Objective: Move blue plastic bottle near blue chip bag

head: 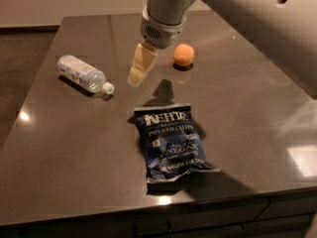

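Observation:
The blue plastic bottle (83,74) lies on its side at the left of the dark table (64,148), white cap pointing toward the right front. The blue chip bag (171,142) lies flat near the table's front middle, "Kettle" lettering up. My gripper (136,78) hangs from the grey arm above the table, its cream fingers (142,63) pointing down and left. It is just right of the bottle's cap and behind the bag, and holds nothing.
An orange ball-like fruit (183,54) sits on the table to the right of the gripper. The table's front edge (148,209) runs just in front of the chip bag. The floor drops away at the left.

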`<state>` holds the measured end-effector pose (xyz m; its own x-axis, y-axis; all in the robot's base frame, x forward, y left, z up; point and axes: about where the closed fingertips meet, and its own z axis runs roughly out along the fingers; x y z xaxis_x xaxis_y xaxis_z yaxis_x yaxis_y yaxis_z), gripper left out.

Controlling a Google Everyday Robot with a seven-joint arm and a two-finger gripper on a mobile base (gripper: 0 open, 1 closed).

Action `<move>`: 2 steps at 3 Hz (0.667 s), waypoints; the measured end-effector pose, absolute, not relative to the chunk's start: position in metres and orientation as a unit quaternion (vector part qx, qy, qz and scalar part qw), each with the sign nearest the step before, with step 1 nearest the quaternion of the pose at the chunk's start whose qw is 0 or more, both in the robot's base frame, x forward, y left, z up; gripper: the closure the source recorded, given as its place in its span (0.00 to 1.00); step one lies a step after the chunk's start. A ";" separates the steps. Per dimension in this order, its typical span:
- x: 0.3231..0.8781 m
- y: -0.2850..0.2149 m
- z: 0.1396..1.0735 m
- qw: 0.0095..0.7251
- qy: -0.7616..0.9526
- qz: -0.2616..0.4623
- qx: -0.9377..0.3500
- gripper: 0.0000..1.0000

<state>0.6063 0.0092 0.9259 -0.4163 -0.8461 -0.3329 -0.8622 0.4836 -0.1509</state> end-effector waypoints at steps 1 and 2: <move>0.609 0.025 0.923 0.180 0.839 0.019 -0.513 0.00; 0.614 0.057 0.914 0.172 0.834 0.023 -0.524 0.00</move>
